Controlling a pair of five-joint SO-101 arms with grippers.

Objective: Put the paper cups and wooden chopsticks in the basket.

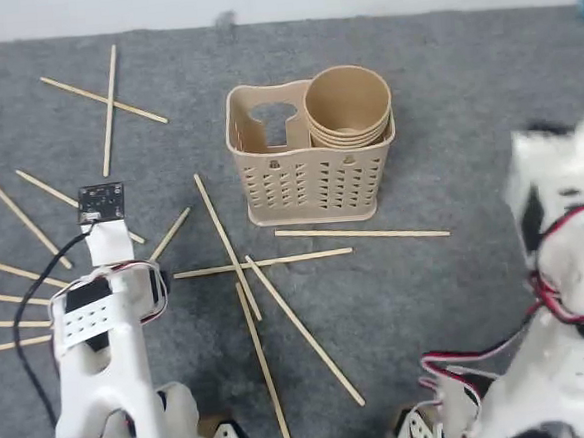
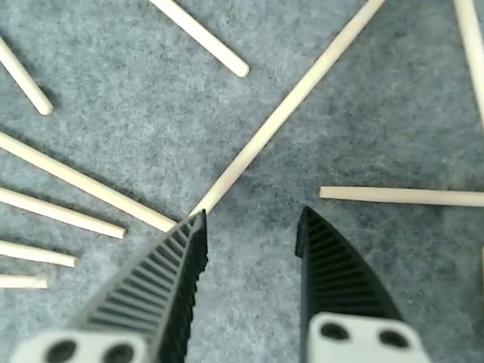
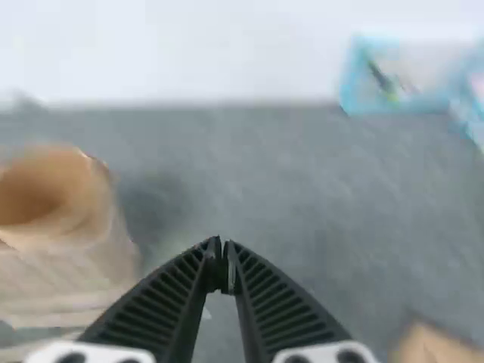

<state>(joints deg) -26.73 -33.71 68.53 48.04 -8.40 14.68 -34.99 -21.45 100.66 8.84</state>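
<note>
The beige slotted basket (image 1: 305, 188) stands mid-table with a stack of paper cups (image 1: 348, 103) in its right compartment; its left compartment looks empty. Wooden chopsticks lie scattered on the grey carpet: one (image 1: 361, 233) in front of the basket, crossed ones (image 1: 226, 246) nearer the middle, several fanned out at the left. My left gripper (image 2: 249, 219) is open just above the carpet, with the end of a slanting chopstick (image 2: 287, 113) at one fingertip and another chopstick (image 2: 401, 197) beside the other. My right gripper (image 3: 224, 253) is shut and empty, raised to the right of the cups (image 3: 41, 193).
The left arm (image 1: 104, 322) stands at the lower left among the fanned chopsticks. The right arm (image 1: 566, 260) is at the right edge. A blue object (image 3: 408, 76) lies beyond the carpet's far edge. Bare carpet lies between the basket and the right arm.
</note>
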